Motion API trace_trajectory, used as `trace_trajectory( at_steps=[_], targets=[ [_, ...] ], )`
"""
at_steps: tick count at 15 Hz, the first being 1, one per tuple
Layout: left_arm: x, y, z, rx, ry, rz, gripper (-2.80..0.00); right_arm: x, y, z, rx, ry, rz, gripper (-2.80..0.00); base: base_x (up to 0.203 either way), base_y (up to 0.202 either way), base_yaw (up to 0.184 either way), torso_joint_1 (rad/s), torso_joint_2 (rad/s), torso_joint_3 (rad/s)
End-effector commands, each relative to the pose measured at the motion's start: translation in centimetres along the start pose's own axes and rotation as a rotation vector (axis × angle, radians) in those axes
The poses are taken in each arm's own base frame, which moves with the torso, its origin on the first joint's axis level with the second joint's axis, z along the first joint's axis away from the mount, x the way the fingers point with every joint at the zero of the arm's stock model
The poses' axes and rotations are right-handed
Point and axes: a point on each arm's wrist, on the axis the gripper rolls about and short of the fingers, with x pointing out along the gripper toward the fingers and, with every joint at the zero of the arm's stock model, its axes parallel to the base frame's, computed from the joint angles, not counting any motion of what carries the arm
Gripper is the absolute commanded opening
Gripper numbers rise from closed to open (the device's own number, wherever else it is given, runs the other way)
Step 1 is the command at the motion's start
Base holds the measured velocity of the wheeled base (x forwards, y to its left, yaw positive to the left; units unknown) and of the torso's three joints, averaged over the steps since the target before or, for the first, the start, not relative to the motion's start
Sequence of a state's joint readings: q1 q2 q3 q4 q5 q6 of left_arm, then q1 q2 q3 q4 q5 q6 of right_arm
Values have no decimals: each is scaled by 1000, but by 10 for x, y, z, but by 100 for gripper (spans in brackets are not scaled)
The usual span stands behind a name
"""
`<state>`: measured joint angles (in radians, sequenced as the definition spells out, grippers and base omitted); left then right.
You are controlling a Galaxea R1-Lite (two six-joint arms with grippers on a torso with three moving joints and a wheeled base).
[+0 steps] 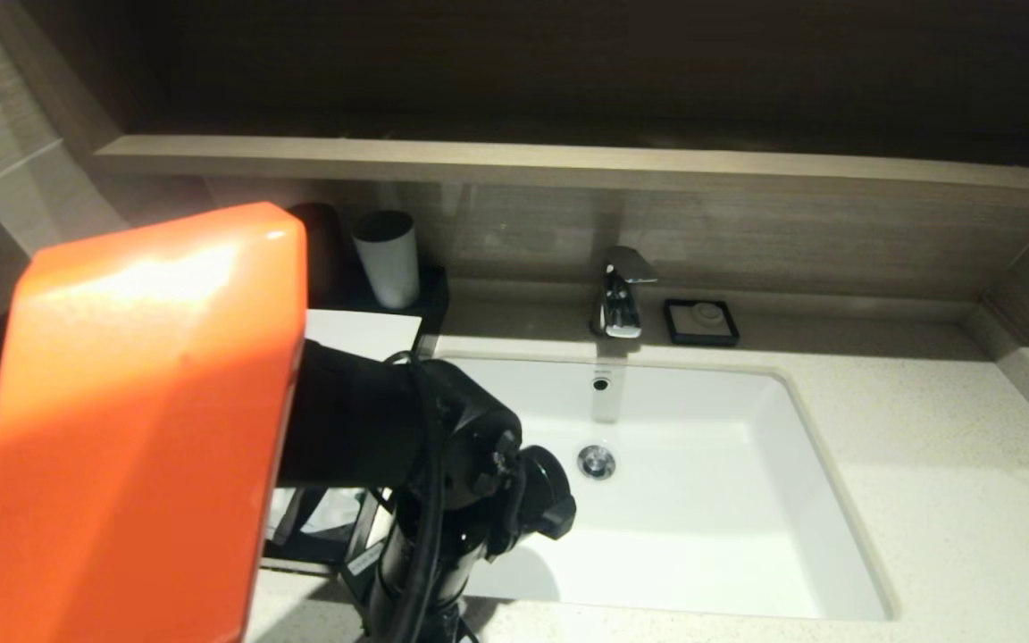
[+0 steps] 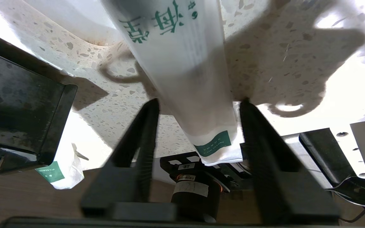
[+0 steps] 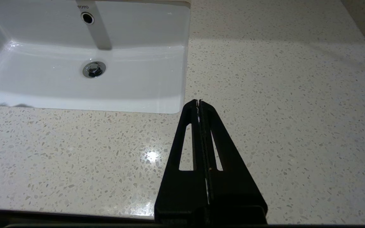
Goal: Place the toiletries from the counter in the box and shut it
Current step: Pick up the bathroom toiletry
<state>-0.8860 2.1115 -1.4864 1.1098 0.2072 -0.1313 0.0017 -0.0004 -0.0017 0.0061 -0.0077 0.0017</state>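
In the left wrist view my left gripper point(image 2: 199, 104) is open over the speckled counter point(image 2: 280, 69). A long white sachet point(image 2: 185, 63) with green print and a green label lies between its fingers, not visibly squeezed. A small white packet with a green label point(image 2: 60, 171) lies beside the black box point(image 2: 21, 104). In the head view my orange left arm point(image 1: 148, 429) hides most of the box; its white top point(image 1: 363, 332) and part of the pulled-out drawer point(image 1: 318, 527) show. My right gripper point(image 3: 199, 101) is shut and empty above the counter point(image 3: 280, 95), near the basin's front right corner.
The white basin point(image 1: 702, 464) fills the middle of the counter, with a chrome tap point(image 1: 622, 290) behind it. A black soap dish point(image 1: 701, 321) sits to the tap's right. A white cup point(image 1: 387, 257) and a black cup point(image 1: 322, 250) stand behind the box. A brown ledge point(image 1: 568, 165) runs above.
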Motion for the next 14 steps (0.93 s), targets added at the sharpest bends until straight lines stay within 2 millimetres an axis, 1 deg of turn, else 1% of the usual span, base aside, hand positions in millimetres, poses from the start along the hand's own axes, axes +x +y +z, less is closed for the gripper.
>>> trace_trajectory(
  at_steps=[1,6,14],
  targets=[
    [0,0,-1,2,9,3,-280,0,0,0,0,1,0,-280,0,0,0,0,0,0],
    [-1,0,-1,0,6,1,-280,0,0,0,0,1,0,-280,0,0,0,0,0,0],
    [-16,4,-3,-70,-53,-7,-280,0,0,0,0,1,0,-280,0,0,0,0,0,0]
  ],
)
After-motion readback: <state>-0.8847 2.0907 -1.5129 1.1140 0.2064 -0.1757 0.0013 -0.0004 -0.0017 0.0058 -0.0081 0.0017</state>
